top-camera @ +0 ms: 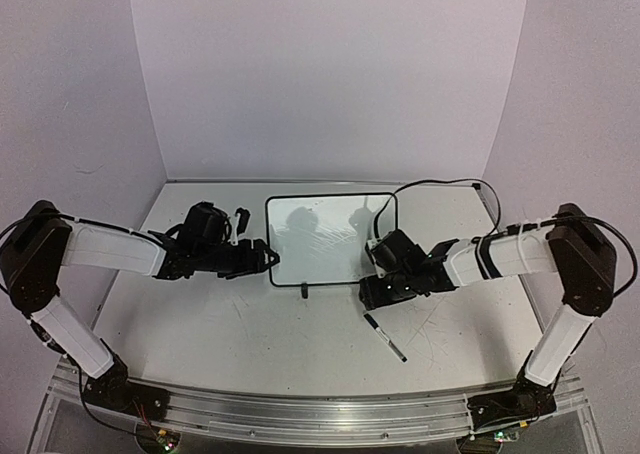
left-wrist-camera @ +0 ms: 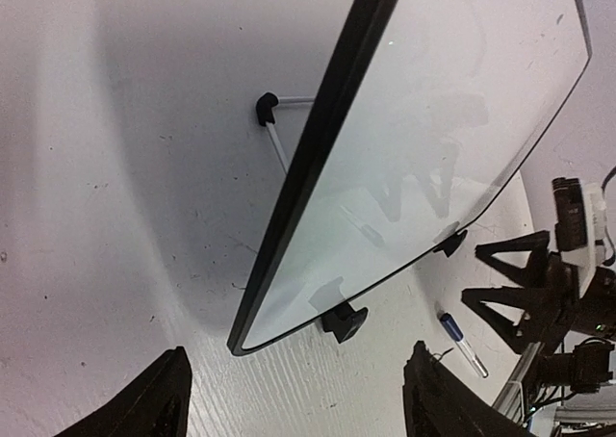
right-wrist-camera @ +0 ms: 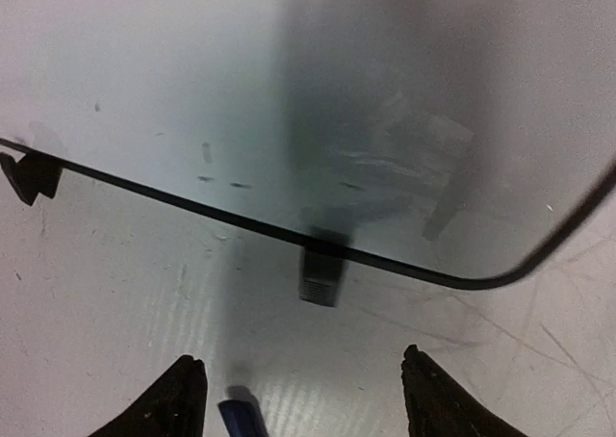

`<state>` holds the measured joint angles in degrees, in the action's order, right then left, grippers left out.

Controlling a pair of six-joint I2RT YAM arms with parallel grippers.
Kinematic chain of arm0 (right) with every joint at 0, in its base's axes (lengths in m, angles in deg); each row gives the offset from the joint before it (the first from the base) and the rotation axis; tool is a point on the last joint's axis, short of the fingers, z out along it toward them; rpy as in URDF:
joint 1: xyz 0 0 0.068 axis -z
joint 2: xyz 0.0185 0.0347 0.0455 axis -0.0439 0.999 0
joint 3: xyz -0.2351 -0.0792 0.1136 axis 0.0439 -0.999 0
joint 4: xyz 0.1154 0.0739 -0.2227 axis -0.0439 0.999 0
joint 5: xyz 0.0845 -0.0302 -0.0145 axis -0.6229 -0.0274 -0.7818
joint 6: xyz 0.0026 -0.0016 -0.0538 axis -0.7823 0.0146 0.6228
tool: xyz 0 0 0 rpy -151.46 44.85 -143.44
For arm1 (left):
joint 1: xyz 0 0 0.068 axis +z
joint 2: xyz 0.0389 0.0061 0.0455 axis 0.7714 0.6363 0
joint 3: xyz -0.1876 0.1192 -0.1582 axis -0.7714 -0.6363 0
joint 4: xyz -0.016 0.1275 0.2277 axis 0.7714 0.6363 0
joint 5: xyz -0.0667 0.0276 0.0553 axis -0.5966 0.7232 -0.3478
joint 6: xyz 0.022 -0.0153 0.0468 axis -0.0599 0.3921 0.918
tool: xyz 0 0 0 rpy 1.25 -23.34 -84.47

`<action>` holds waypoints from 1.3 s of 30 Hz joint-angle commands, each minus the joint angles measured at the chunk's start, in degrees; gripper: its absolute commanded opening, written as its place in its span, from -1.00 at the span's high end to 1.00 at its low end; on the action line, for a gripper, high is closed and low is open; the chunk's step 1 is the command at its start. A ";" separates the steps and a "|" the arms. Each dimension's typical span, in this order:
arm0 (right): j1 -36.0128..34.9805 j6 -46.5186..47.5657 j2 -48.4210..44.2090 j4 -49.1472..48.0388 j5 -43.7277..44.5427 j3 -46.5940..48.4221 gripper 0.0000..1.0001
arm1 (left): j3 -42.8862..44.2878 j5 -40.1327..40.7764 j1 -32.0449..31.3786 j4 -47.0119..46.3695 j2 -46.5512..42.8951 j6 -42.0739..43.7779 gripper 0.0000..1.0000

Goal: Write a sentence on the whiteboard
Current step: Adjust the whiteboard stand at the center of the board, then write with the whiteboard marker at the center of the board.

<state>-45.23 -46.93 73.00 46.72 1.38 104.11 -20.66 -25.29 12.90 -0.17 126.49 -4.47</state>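
Note:
The whiteboard [top-camera: 330, 236] stands tilted at the table's middle, with a black frame, and its face is blank: no blue sentence shows on it. In the left wrist view the whiteboard [left-wrist-camera: 433, 139] shows its foot [left-wrist-camera: 344, 320] and wire stand [left-wrist-camera: 277, 137]. A marker [top-camera: 385, 336] with a blue cap lies on the table in front of the board's right side. My left gripper [top-camera: 268, 257] is open and empty at the board's lower left corner [left-wrist-camera: 298, 403]. My right gripper [top-camera: 372, 292] is open and empty at the lower right edge [right-wrist-camera: 303, 398], above the marker's cap [right-wrist-camera: 241, 421].
A small black camera mount sits on my left arm's wrist. A black cable [top-camera: 440, 184] loops behind the board's right corner. White walls close the back and sides. A metal rail [top-camera: 320, 414] runs along the near edge.

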 commanded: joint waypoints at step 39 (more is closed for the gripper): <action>-7.09 7.08 -7.53 10.85 -7.30 -6.10 -0.56 | -0.97 -3.07 -0.73 2.20 -16.45 -0.29 -0.70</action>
<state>-51.96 -41.43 64.31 56.03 -6.99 97.36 -23.48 -26.17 12.77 2.78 113.30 -5.47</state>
